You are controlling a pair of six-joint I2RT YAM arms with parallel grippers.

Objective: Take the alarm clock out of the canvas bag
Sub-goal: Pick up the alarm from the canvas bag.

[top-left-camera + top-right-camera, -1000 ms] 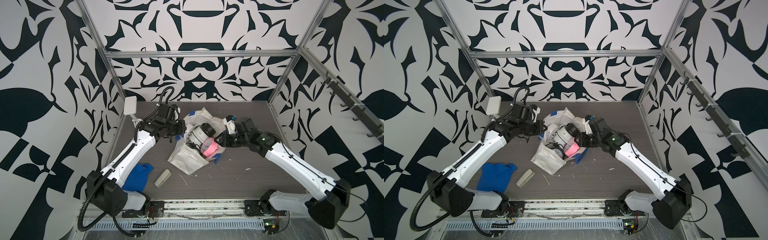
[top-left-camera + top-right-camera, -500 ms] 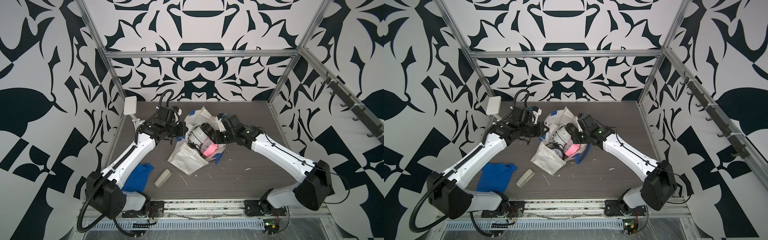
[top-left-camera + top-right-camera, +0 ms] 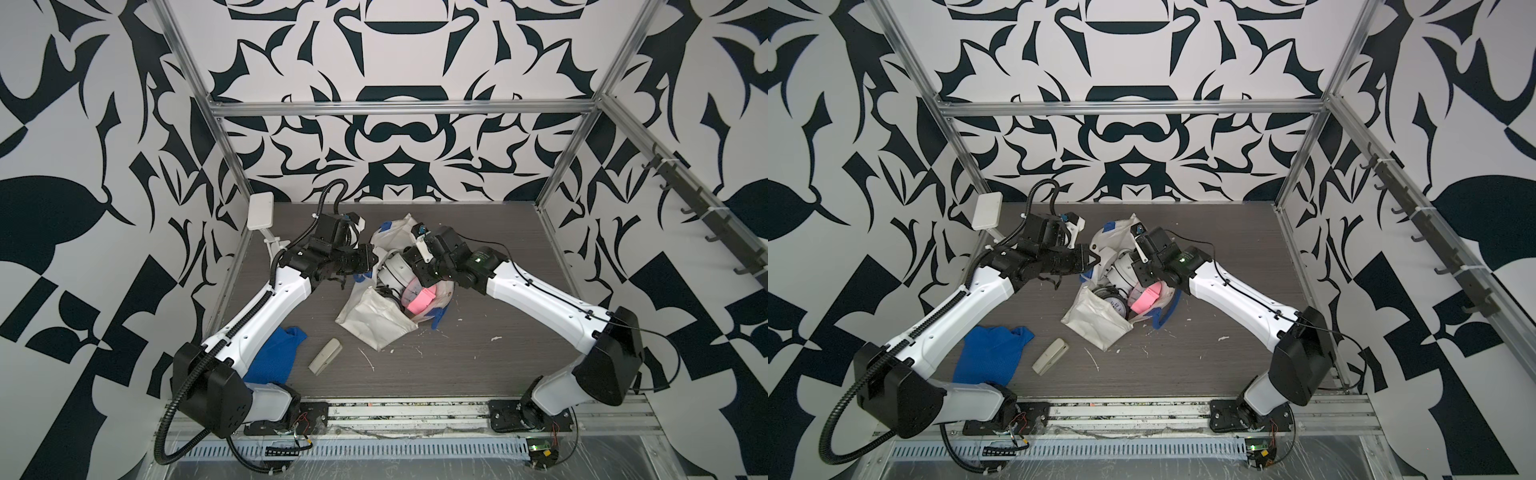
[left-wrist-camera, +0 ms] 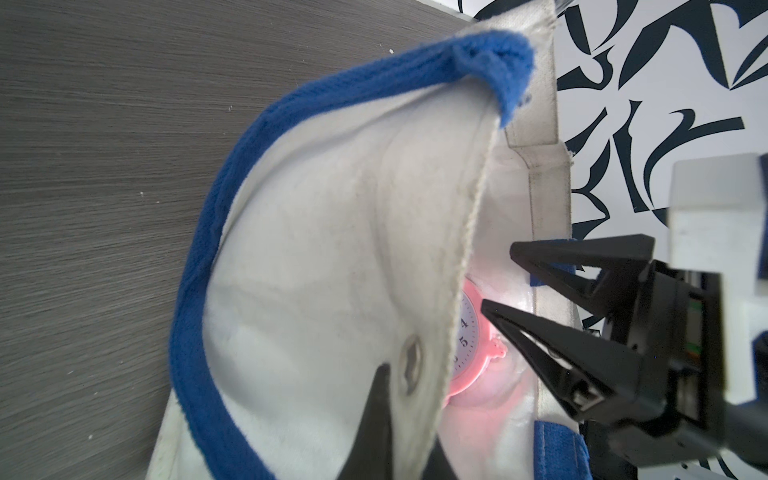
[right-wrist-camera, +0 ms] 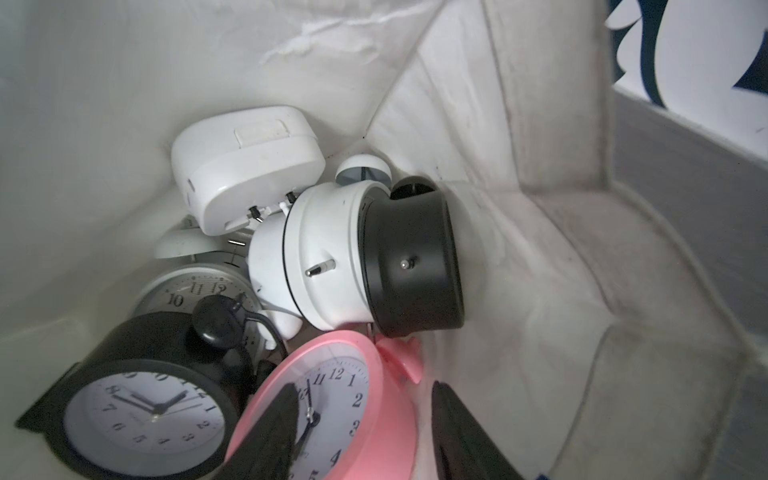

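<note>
**A:** Wide view first: grey table [image 3: 478,353], with the canvas bag [image 3: 374,320] slumped mid-table, mouth gaping upward.

**B:** Blue cloth [image 3: 276,353] lies out at the bag's 8 o'clock, well apart from it.

**A:** The left gripper [image 3: 1092,261] is at the bag's 10 o'clock, clamped tight on the rim.

**B:** And the right gripper [image 4: 498,277] is in from 2 o'clock, nose inside the bag, jaws parted, gripping nothing.

**A:** Where's the clock?

**B:** The pink alarm clock [image 5: 353,407] is inside the bag, on top of the heap. From above it's just at that gripper's 6 o'clock. On the wrist camera one finger [image 5: 274,432] is over the dial and the other is past the clock's rim.

**A:** Touching it?

**B:** Can't tell. The black alarm clock [image 5: 145,415] is right beside the pink one, and the white twin-bell clock [image 5: 328,266] is deeper in.

**A:** Small beige case [image 3: 325,356] on the table at the bag's 7 o'clock.
</note>
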